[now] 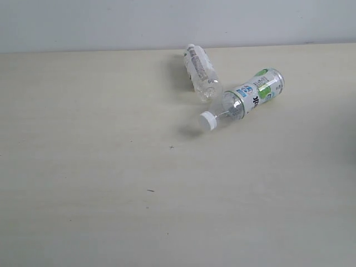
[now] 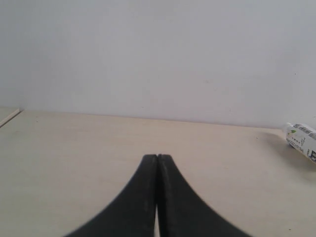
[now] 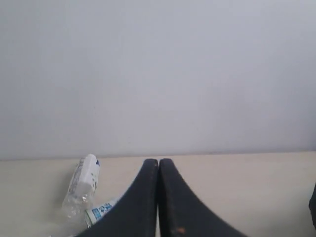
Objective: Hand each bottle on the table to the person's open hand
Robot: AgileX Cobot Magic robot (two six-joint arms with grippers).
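Two clear bottles lie on their sides on the beige table [image 1: 100, 167], touching near their necks. The white-capped bottle with the green-blue label [image 1: 247, 99] points its cap toward the table's middle. Behind it lies the bottle with the white-print label [image 1: 200, 71], also seen in the right wrist view [image 3: 81, 185]. A bottle end [image 2: 302, 139] shows at the edge of the left wrist view. My left gripper [image 2: 157, 157] and right gripper [image 3: 158, 161] are both shut on nothing and far from the bottles. Neither gripper shows in the exterior view. No hand and no other bottles are in view.
A pale wall [image 1: 167, 22] runs along the table's far edge. A few tiny dark specks [image 1: 150, 191] mark the tabletop. A dark shape [image 3: 313, 205] sits at the edge of the right wrist view.
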